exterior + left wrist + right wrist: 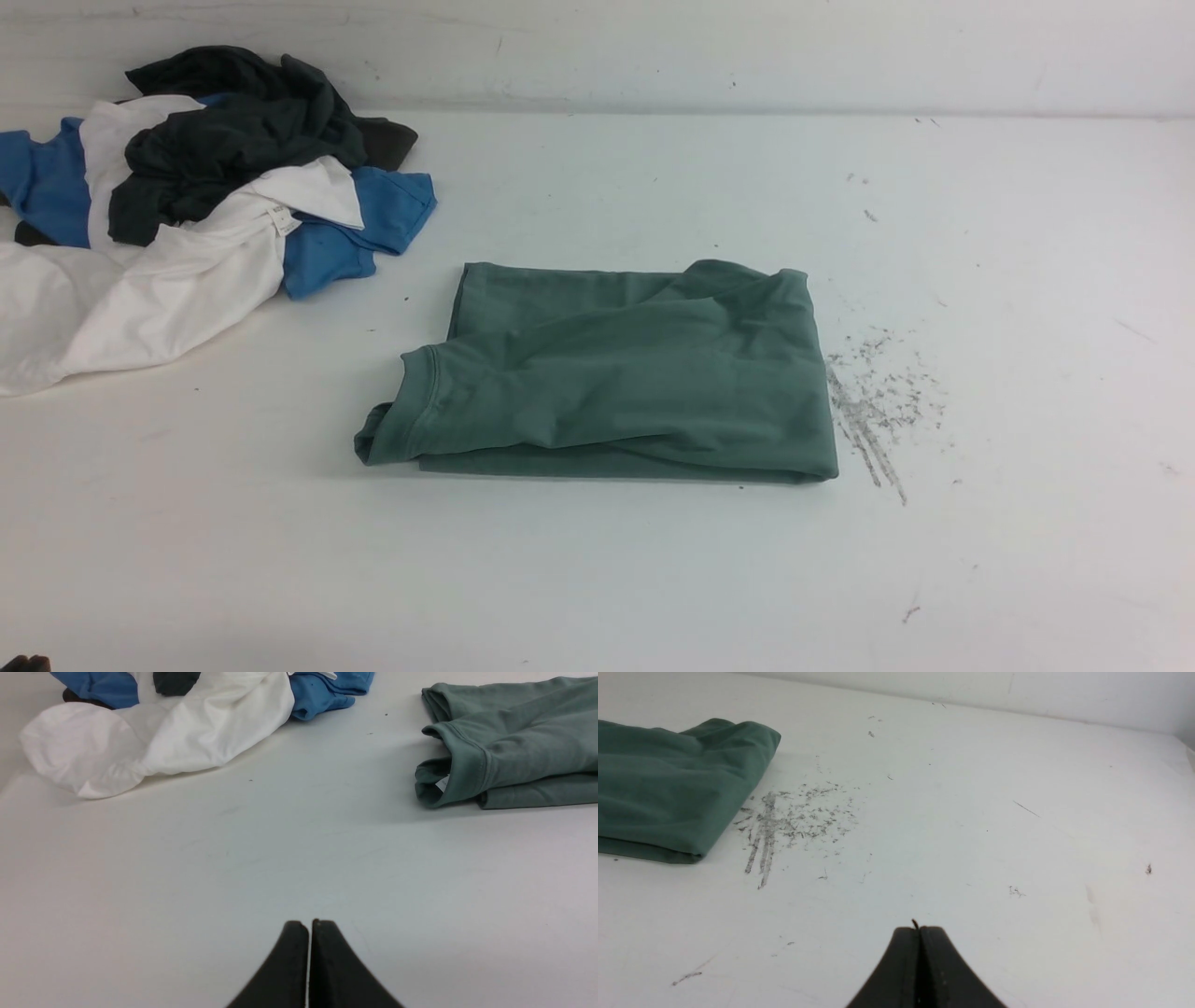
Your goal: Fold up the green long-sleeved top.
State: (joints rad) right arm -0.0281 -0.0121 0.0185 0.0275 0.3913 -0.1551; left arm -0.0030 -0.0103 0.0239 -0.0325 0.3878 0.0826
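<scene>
Matt, soft cloth green long-sleeved top (616, 373) on a smooth, scuffed white table (980, 280).

The folded top (616, 373) lies flat on the table (597, 579), about midway across it. From the top, the heap of other garments (187, 205) sits well apart, behind it and to the left, close to the wall (653, 47) that runs along the table's far edge. Within that heap, one garment (243, 131) lies on top of the others, at the back, by the wall. Just beside the top's right edge is a patch of scuff marks (878, 401) on the table. Both grippers stand nearer than the top, the left gripper (310, 926) to its left, the right gripper (918, 931) to its right, neither touching it.
</scene>
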